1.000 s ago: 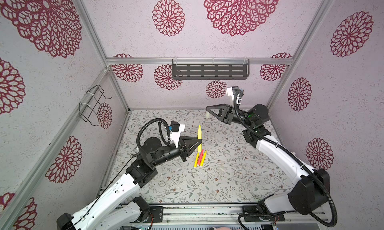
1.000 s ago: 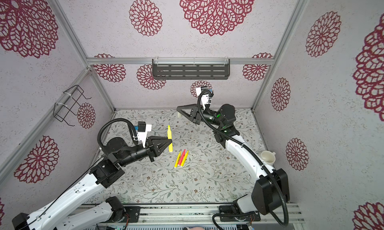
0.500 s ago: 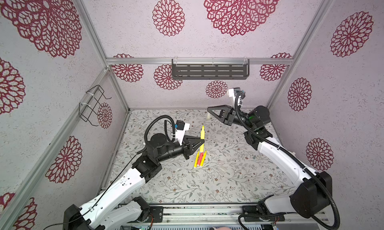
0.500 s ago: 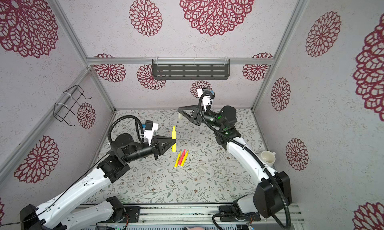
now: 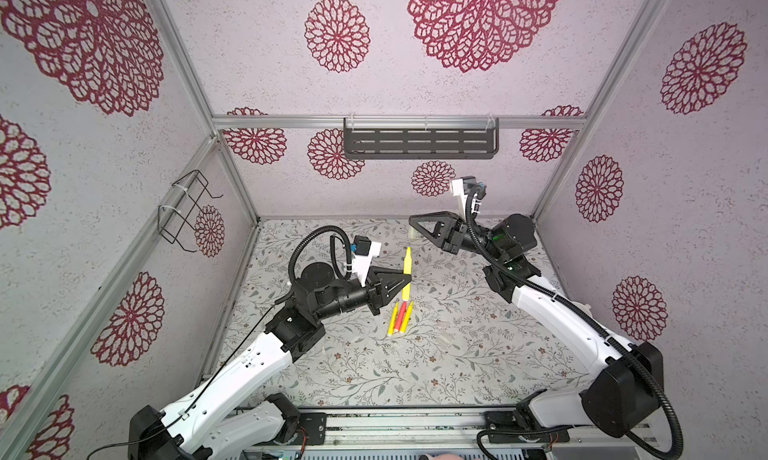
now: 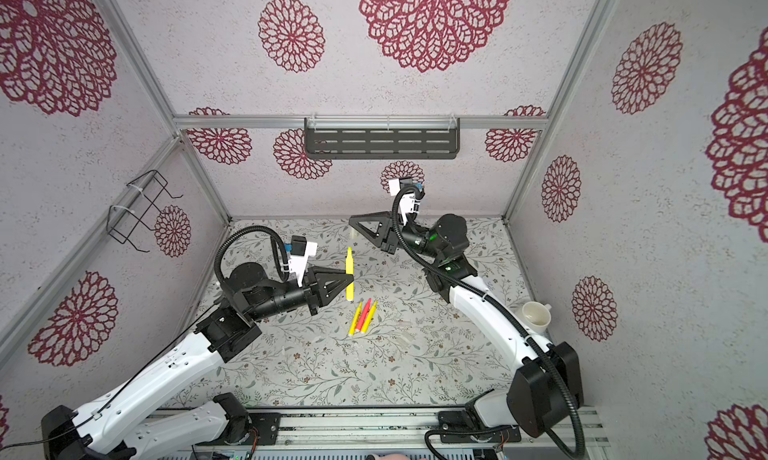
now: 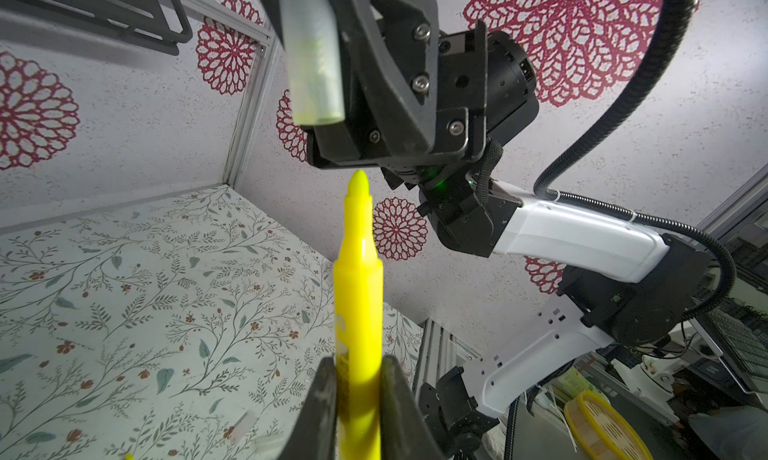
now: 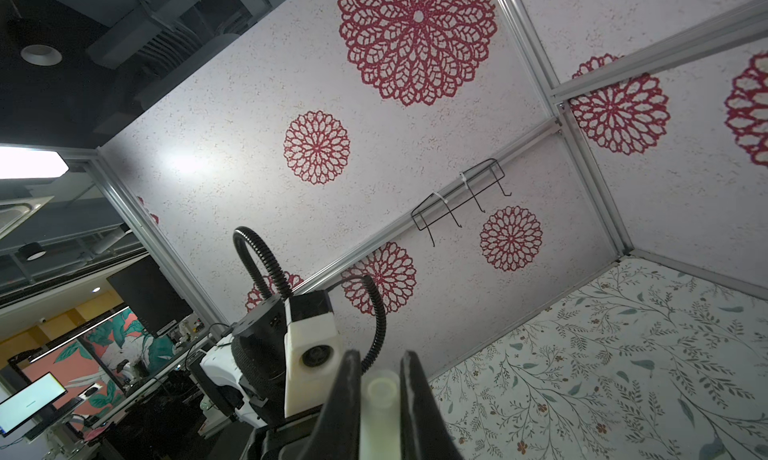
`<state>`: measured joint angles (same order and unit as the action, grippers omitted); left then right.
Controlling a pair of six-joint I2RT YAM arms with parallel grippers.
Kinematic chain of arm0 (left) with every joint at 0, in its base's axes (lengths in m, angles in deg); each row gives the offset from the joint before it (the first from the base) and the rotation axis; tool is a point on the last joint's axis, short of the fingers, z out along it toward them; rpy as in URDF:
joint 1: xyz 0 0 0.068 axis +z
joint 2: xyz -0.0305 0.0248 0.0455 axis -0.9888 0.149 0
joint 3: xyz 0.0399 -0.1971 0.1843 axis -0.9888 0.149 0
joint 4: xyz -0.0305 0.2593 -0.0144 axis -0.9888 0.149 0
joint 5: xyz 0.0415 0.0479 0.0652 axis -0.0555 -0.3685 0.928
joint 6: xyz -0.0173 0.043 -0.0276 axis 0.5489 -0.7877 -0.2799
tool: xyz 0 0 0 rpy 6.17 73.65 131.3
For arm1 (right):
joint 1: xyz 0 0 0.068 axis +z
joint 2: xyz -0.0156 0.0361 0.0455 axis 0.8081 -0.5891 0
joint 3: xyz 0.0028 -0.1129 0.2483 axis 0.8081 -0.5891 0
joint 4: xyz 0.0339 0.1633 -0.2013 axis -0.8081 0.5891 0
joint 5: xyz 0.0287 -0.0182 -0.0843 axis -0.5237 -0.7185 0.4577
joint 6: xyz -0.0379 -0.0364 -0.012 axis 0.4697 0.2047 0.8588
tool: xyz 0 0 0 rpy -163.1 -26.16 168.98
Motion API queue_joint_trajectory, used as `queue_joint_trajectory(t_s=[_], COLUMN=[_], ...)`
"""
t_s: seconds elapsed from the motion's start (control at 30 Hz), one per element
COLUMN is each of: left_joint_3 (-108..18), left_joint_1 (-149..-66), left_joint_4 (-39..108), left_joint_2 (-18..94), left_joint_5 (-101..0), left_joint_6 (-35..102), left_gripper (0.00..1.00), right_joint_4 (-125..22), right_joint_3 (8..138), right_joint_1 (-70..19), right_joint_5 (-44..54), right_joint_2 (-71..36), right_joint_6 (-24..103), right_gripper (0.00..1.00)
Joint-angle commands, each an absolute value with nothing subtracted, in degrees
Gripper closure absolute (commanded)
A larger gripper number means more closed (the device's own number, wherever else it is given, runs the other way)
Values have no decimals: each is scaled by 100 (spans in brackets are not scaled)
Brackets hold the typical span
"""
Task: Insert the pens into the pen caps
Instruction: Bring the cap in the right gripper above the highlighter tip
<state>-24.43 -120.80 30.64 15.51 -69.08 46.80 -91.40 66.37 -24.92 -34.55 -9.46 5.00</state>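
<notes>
Left gripper point(image 5: 409, 277) point(image 6: 351, 277) is clamped on a yellow pen point(image 5: 406, 269) point(image 6: 349, 267), held upright at centre frame in both top views, tip up. Right gripper point(image 5: 412, 222) point(image 6: 353, 221) is closed on a clear cap point(image 7: 313, 63), up and right of the pen tip.

In both top views the cap is only a faint pale smudge under the right fingertips. The left wrist view shows it best, at upper centre, but it is blurred and its far end is cut off by the frame's top edge. In that view the pen tip sits below the cap's open end and apart from it. The pen's lower end runs off the bottom edge between the left fingers point(image 7: 320, 400). The right wrist view shows the cap point(image 8: 380, 389) end-on at bottom centre, with its length hidden between the fingers.

Three more pens point(image 5: 400, 319) point(image 6: 363, 317), two yellow with a red one between, lie together on the mat point(image 5: 374, 375) just below the held pen. Loose caps point(image 5: 444, 340) point(image 6: 406, 337) to their right are barely visible. A white cup point(image 6: 536, 314) shows in a top view beside the right arm.

Since a second ago the left arm has reached forward and the pen has shifted slightly right in frame. The right gripper has barely moved, and both grips are unchanged.
</notes>
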Motion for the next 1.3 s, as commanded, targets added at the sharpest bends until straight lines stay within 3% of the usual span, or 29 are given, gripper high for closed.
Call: queue_joint_trajectory(t_s=[0.0, 0.57, 1.27], left_joint_3=[-2595, -2968, -3016], left_joint_1=[-12047, -12337, -12444], left_joint_4=[3095, 4065, 4237], left_joint_2=[1605, 1753, 1792], left_joint_5=[-6808, -5695, -5178], left_joint_6=[4637, 4142, 4025], left_gripper=[100, 100, 100], right_joint_4=[-8607, -6459, -6084], right_joint_3=[6779, 7345, 7515], right_joint_1=[-2390, -2035, -1780], right_joint_5=[-3078, -1771, -1233], right_joint_2=[-636, -348, -399], right_joint_6=[1182, 2601, 2875], right_gripper=[95, 96, 96])
